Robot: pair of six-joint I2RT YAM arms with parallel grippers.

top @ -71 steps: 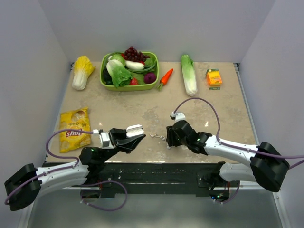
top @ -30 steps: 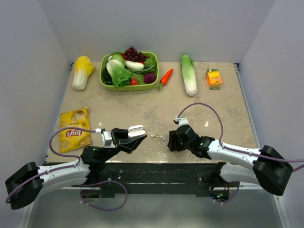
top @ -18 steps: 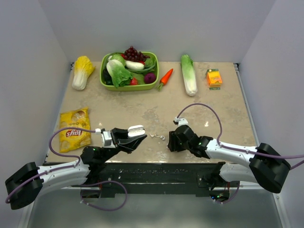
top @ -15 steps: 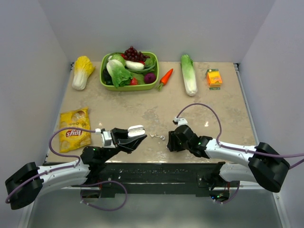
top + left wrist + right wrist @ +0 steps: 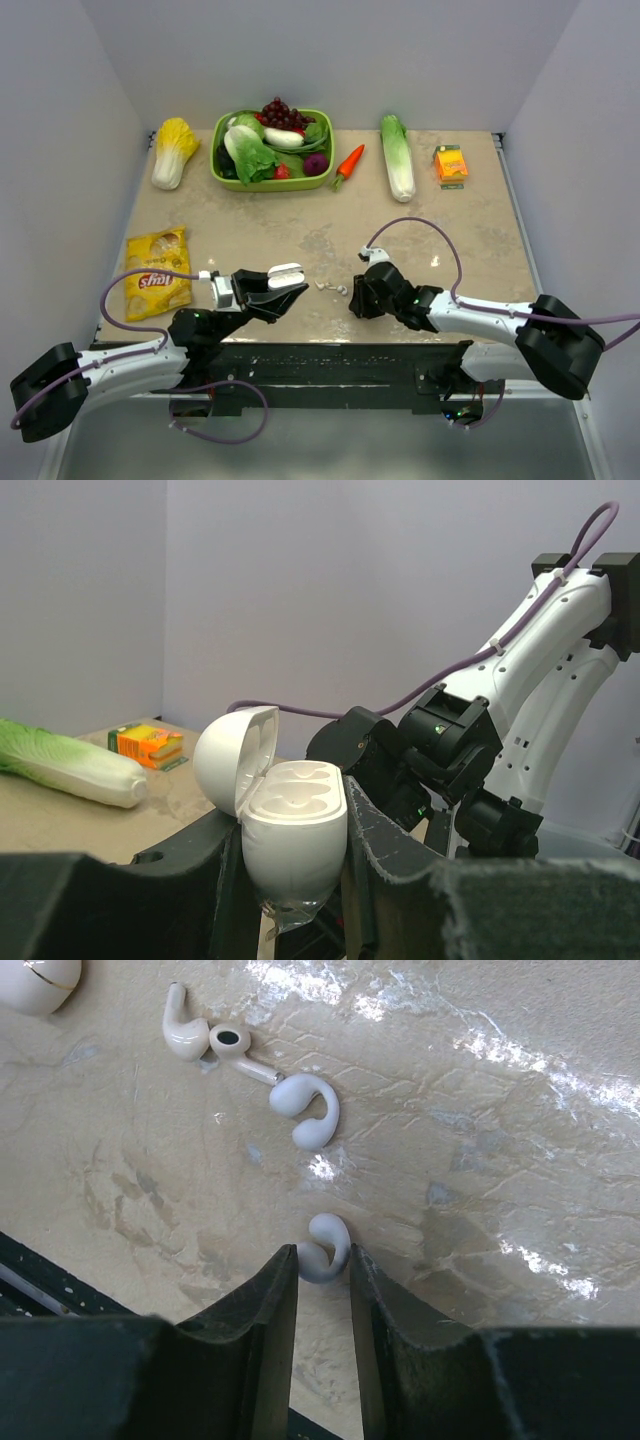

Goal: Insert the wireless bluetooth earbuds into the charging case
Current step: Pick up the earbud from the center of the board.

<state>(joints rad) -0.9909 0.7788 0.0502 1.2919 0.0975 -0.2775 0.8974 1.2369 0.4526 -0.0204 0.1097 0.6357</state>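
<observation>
The left gripper (image 5: 296, 875) clamps the charging case (image 5: 295, 815) upright over the table's near edge, its lid swung open. To its right, the right gripper (image 5: 323, 1260) closes on one earbud (image 5: 326, 1242) lying on the table (image 5: 480, 1160). Three more earbuds lie just beyond. A green basket (image 5: 217, 170) of vegetables (image 5: 255, 155) stands at the far edge.

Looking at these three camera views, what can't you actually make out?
- Top view: the earbuds are too small to count or tell apart, and the right arm covers its own fingertips.
- Right wrist view: whether the right fingers pinch the earbud or only flank it; they hide its lower end.
- Right wrist view: a white object is cut off by the top left corner.
- Left wrist view: the left fingers hide the charging case sides.
</observation>
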